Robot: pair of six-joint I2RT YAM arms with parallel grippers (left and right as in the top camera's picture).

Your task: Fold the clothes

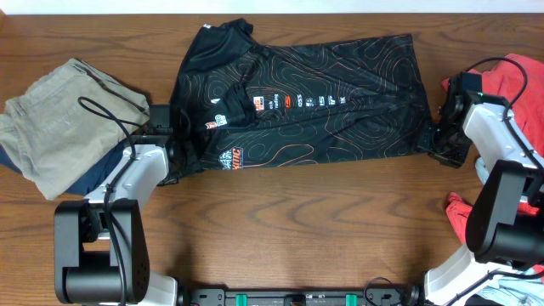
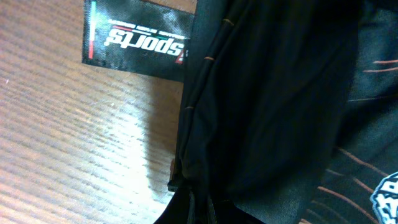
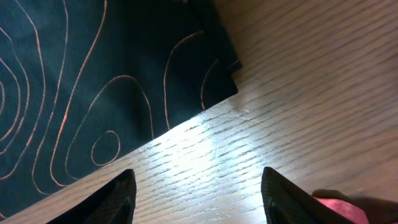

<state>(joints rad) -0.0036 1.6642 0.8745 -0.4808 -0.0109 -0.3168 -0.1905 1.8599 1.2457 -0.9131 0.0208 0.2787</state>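
Pinching the jersey [image 1: 297,93] at its left edge with our left claw [image 1: 170,146], we are holding the right claw [image 3: 196,186] agape just short of its right corner; the jersey is lying left-to-right across the upper middle of the frame.

Camera layout: one overhead view, two wrist views.
The overhead camera looks straight down on the whole table [image 1: 280,204], with the arm bases at the near edge. The left wrist camera sits very close over the left edge of the jersey [image 2: 280,112], facing down at cloth and wood. The right wrist camera hangs low over the jersey's right near corner, its own fingers [image 3: 118,193] in frame. Each wrist view shares the jersey and the wood beside it with the overhead view.
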